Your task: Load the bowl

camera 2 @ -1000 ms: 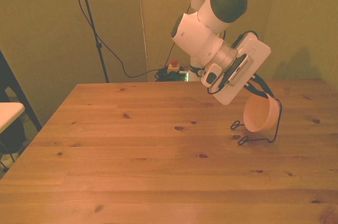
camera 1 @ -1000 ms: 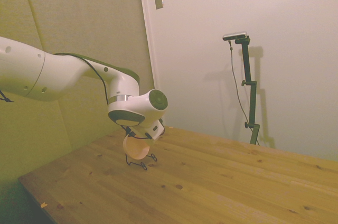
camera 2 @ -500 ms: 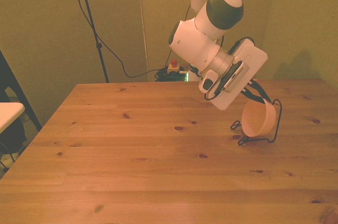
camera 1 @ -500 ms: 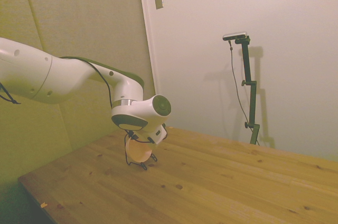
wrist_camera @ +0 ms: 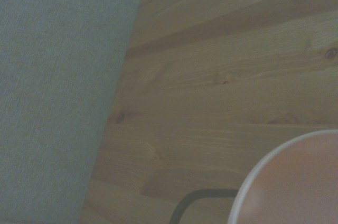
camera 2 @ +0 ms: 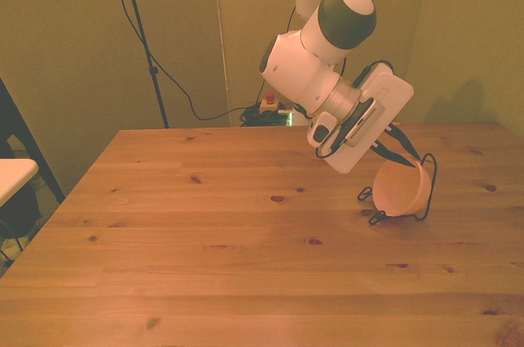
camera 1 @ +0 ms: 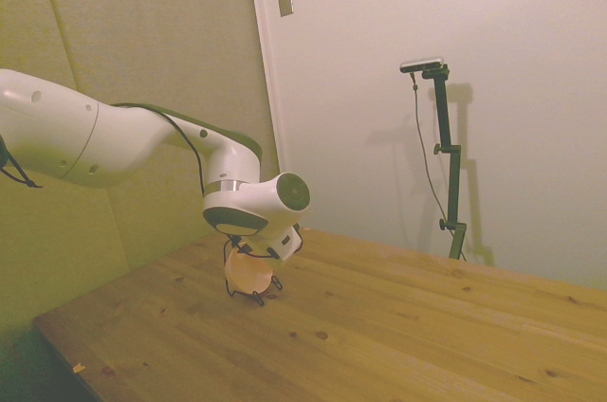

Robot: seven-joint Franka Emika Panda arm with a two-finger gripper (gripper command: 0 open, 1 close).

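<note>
1. My pincer (camera 2: 399,153) reaches down at a slant over the wooden table (camera 2: 246,265), toward the front view's right side
2. Its dark fingers (camera 2: 407,150) stand at the rim of the pale pink-peach bowl (camera 2: 401,189), one to each side of the rim's edge as far as I can see, so I have the bowl pinched by its rim
3. How wide my fingers stand I cannot read exactly; they look nearly closed, with only the rim between them
4. The bowl is tilted on its side, its hollow turned toward the front view's left, and it sits within the thin black wire rack (camera 2: 426,191)
5. The rack's upright loop rises just behind the bowl, and its small curled feet rest on the table just in front of it
6. Whether the bowl leans on the wire or hangs just free of it, I cannot tell
7. From the side view the bowl (camera 1: 246,272) shows below my white wrist, low over the table (camera 1: 379,336), with the rack's (camera 1: 254,296) feet under it
8. In the wrist view I see a blurred arc of the bowl's (wrist_camera: 296,182) pale rim, a dark curved piece of the rack (wrist_camera: 203,198) beside it, and the table's (wrist_camera: 222,76) planks beyond
</note>
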